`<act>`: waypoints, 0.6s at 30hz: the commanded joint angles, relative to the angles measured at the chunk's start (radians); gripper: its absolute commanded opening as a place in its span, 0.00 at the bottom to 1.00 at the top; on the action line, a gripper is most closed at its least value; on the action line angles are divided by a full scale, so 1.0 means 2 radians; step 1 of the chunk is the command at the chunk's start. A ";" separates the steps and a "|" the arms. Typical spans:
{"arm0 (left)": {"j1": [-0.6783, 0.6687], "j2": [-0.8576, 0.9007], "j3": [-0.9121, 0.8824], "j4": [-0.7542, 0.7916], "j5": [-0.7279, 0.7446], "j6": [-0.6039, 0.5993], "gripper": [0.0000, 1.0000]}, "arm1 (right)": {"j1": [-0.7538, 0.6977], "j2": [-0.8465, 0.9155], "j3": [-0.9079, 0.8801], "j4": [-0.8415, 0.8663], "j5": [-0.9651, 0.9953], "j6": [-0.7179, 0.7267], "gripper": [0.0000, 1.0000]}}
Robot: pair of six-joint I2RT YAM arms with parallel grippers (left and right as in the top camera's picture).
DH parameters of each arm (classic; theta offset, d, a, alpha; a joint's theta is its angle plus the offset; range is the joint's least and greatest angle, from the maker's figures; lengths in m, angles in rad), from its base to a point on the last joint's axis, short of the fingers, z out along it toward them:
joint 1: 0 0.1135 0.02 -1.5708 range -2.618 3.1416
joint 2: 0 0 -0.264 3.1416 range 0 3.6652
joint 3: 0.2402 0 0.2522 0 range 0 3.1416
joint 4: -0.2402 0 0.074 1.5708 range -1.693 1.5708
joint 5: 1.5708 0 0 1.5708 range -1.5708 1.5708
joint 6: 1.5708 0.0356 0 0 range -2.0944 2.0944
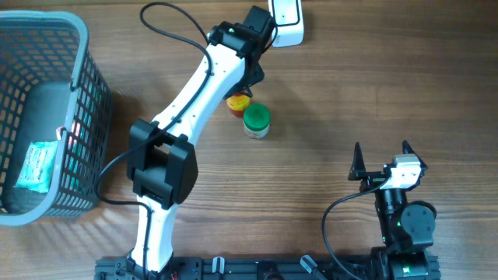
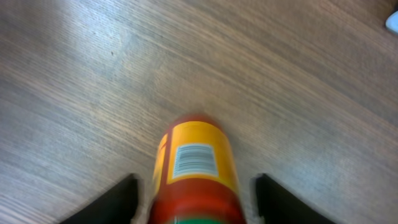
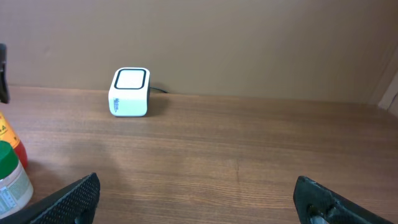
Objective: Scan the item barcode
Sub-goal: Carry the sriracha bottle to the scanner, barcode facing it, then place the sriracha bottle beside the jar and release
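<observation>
Presumably for scanning, the bottle (image 2: 196,152) sits near the scanner (image 1: 286,22) by the tabletop's far edge, between the left gripper's (image 2: 197,183) spread, non-touching jaws; the right gripper (image 3: 196,186) gapes idle.

Grey mesh basket (image 1: 87,117), far left of wooden counter (image 1: 373,85); holds pale green packet (image 1: 35,165), dark grey object (image 1: 48,109). Green-lidded jar (image 1: 256,120), mid-counter, upright.

The overhead camera looks straight down on the whole bench (image 1: 350,93). The left wrist camera peers steeply down from close on a red-and-yellow bottle (image 2: 194,171), while the right wrist camera sits low, facing across the bench to the white scanner (image 3: 129,92), also seen overhead at the top edge.
</observation>
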 commanded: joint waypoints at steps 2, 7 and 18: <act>-0.010 0.009 0.003 -0.004 0.004 -0.006 0.80 | -0.002 0.001 0.000 0.002 -0.008 -0.002 1.00; -0.010 0.002 0.003 -0.010 0.004 -0.006 1.00 | -0.002 0.001 0.000 0.002 -0.008 -0.002 1.00; -0.009 -0.076 0.003 -0.027 -0.020 -0.004 1.00 | -0.002 0.001 0.000 0.002 -0.008 -0.002 1.00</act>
